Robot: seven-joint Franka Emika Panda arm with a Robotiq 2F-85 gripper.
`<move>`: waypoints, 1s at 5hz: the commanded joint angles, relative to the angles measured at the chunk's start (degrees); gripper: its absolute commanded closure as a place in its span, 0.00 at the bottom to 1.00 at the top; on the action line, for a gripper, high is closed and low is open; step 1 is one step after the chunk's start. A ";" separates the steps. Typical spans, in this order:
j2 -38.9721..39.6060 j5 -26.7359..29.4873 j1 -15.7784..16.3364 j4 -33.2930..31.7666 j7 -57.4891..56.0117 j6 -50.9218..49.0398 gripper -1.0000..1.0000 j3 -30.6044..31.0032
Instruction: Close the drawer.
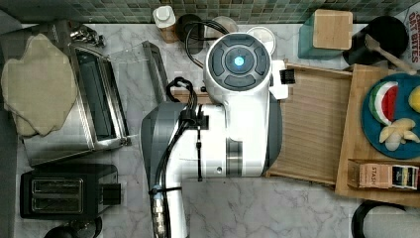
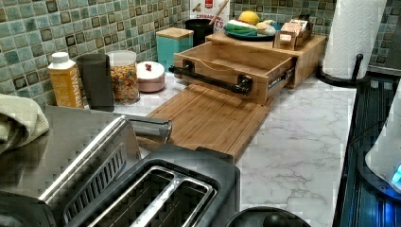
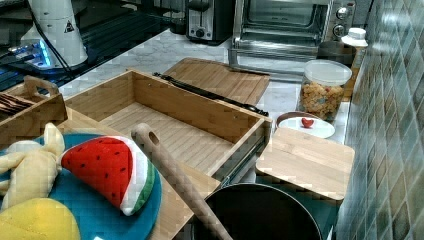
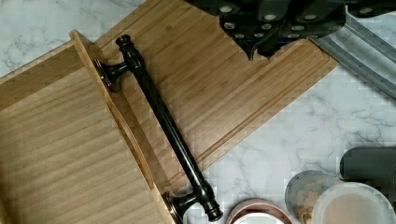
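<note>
The drawer (image 3: 175, 127) is a shallow rectangular box of light wood with thin raised walls and a finely striped floor, and it holds nothing. It stands pulled out from a low wooden stand (image 2: 309, 52) on the marble bench (image 2: 302, 137). A long dark metal handle (image 4: 163, 126), round-barred with knobbed ends on two flared posts, runs along its front wall. In the left view, metal slide rails show at the drawer's side.

Just beside the front wall, under the handle, lies a flat bamboo board (image 2: 213, 118) with a groove near its edge.

The arm (image 1: 233, 109) hangs above the board and the drawer's front in the top view. In the wrist view the pincer (image 4: 273, 23) sits as a dark shape over the board, apart from the handle; I cannot tell whether it is released or clenched.

On the stand rests a teal plate (image 3: 100, 215) holding a plush watermelon slice (image 3: 112, 170) and yellow plush fruit (image 3: 30, 165). A small wooden rack (image 1: 384, 174) of tea packets stands near it. A black pot (image 3: 260, 212) holds a wooden spoon (image 3: 175, 180). Beside it a teal box carries a square wooden lid (image 3: 305, 160). A clear jar (image 3: 322, 90) holds coloured cereal.
</note>
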 commanded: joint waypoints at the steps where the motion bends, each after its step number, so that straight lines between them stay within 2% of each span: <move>1: 0.00 0.00 -0.01 -0.01 0.00 0.00 1.00 0.01; 3: -0.10 -1.84 0.59 -5.31 -1.13 5.33 1.00 0.81; 5: 3.73 -3.72 -0.34 -8.93 -8.20 14.05 1.00 0.68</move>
